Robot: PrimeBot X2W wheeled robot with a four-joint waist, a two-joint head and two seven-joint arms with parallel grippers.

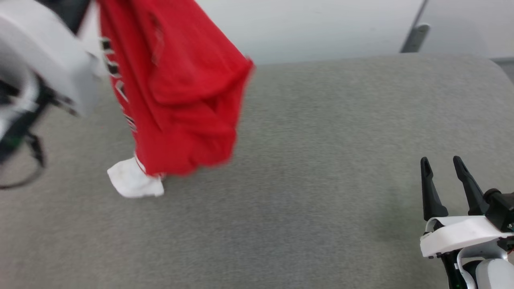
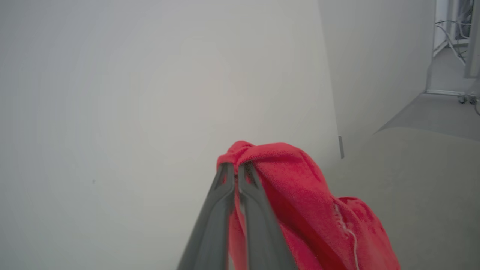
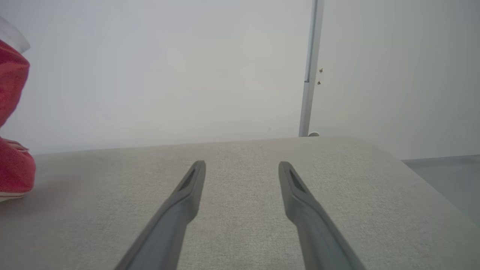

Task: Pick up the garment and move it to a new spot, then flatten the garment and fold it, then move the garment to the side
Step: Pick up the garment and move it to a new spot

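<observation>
The garment [image 1: 176,88], a red jersey T-shirt with white sleeves and black-white lettering, hangs in the air at the upper left of the head view. Its white sleeve [image 1: 134,180] touches the grey surface [image 1: 321,160]. In the left wrist view my left gripper [image 2: 235,170] is shut on a bunched red fold of the garment [image 2: 300,195], held high. My right gripper [image 1: 441,164] stands open at the lower right, well above the surface, nothing between its fingers [image 3: 187,187]. In the right wrist view the garment [image 3: 13,112] hangs at the far left edge.
The grey fabric surface has a nearly straight far edge and a rounded right corner [image 3: 412,168]. Behind it stand a pale wall [image 3: 150,75] and a grey upright post [image 3: 309,67]. My blurred pale left forearm [image 1: 44,52] with dark cables fills the head view's upper left.
</observation>
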